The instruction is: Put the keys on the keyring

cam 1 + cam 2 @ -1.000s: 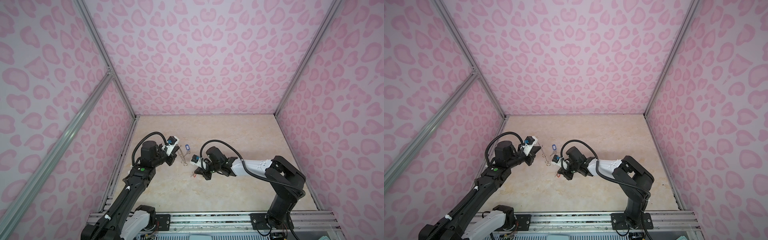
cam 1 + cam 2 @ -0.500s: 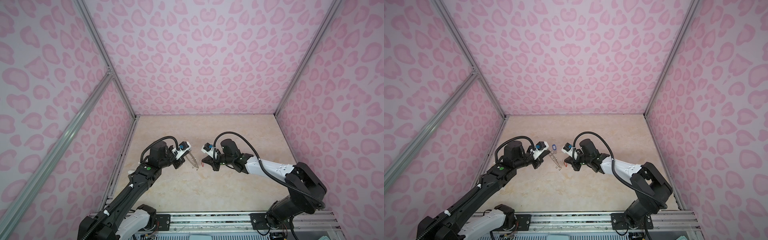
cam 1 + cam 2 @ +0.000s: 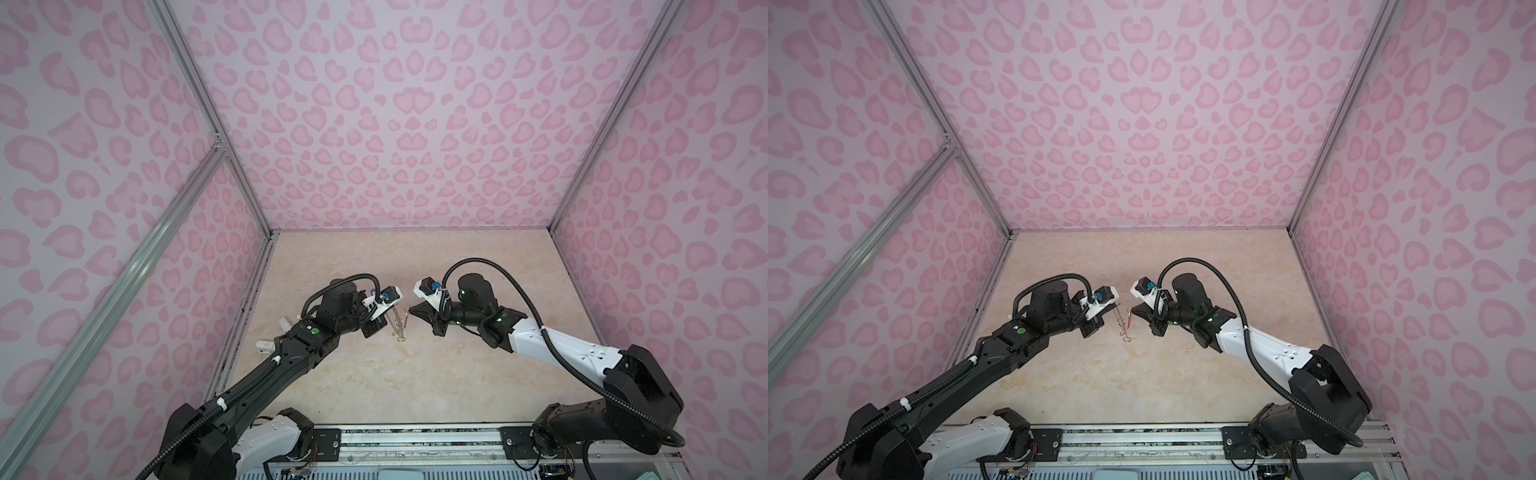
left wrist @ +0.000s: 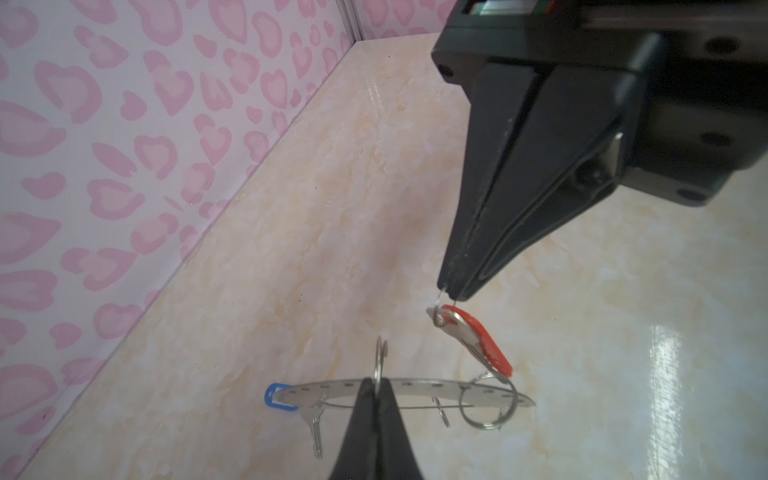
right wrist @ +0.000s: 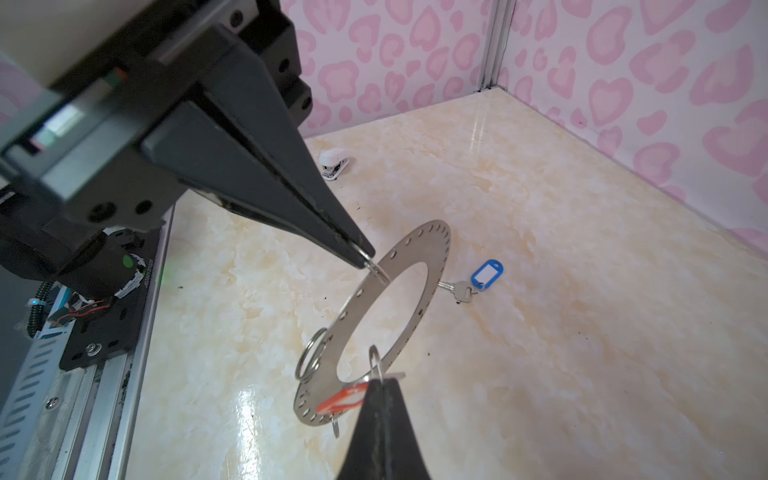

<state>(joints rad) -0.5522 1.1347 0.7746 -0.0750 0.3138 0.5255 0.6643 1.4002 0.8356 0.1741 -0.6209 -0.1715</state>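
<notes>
Two grippers, each pinched shut on a small split ring, at the keyring.

Left wrist view: the left gripper point(image 4: 376, 388) was seen with jaws closed on a split ring at the rim of the keyring point(image 4: 432, 387), held tilted above the table point(image 4: 291, 208) and shown edge-on, its long line running toward the right gripper point(image 4: 451, 293). The right gripper's jaws were closed on the ring of the orange-red tagged key point(image 4: 490, 349), hung just above the rim's end. Right wrist view: the keyring was shown as a flat grey disc, wide open at the centre, small holes round its rim. The blue tagged key point(image 5: 487, 272) was seen lying on the table beyond it. Both top views: the keyring was found between the arms, and the right arm was judged nearer for threading.
</notes>
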